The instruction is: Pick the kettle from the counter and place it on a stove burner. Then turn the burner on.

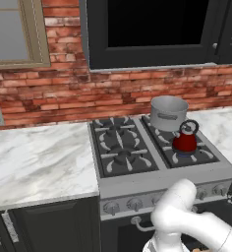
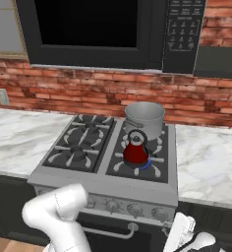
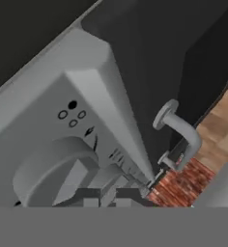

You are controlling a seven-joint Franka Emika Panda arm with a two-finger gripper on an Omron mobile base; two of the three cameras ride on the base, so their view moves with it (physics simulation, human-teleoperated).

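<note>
In the left base view, the small shiny red round kettle [image 1: 185,140] with its black loop handle sits on the front right stove burner [image 1: 190,152], a round dark burner with pale grey iron prongs. Just behind it stands a bigger grey steel pot [image 1: 168,112] on the back right burner. The white marble counter [image 1: 37,162] with grey veins lies to the left of the grey steel stove [image 1: 162,174]. A row of round grey knobs [image 1: 134,203] runs along the stove's front. The white robot arm [image 1: 189,221] bends low in front of the stove.

In the right base view, the kettle [image 2: 135,151] is on the same front right burner [image 2: 140,165], with the pot [image 2: 144,117] just behind it. A little blue shows under the kettle's base. The counter [image 2: 211,162] spreads out on both sides of the stove. The arm [image 2: 61,211] reaches down below the knobs [image 2: 135,209].

In the hand view, the claw [image 3: 106,197] is right up against the stove's front panel. Its two dark finger tips [image 3: 89,198] sit close together at a big round grey knob [image 3: 55,169] beside them. The claw looks nearly closed, pinched at the knob's raised bar. A curved grey oven door handle [image 3: 178,132] sticks out to the right.
</note>
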